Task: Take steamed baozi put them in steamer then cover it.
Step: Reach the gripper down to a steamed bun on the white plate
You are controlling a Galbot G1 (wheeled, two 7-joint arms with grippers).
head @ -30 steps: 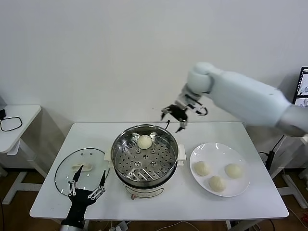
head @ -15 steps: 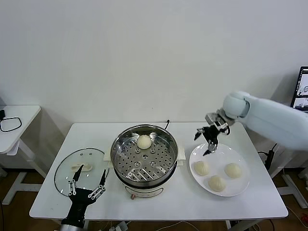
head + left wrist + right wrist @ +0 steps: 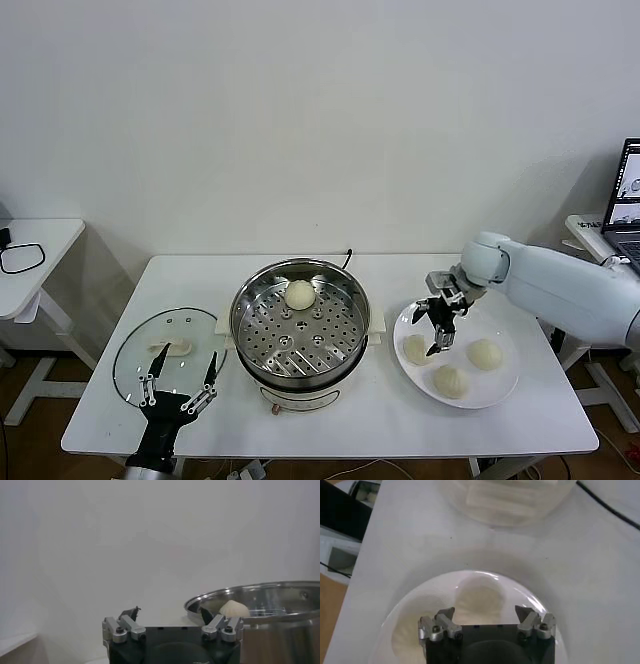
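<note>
My right gripper (image 3: 437, 325): wide open, empty, above plate (image 3: 497, 392), over its nearest baozi (image 3: 417, 349) | my left gripper (image 3: 180, 384): open, parked at counter (image 3: 520, 425) front by cover (image 3: 135, 352) | steamer (image 3: 300, 320): uncovered, one bun (image 3: 300, 294) on tray, far side | three buns on plate
</note>
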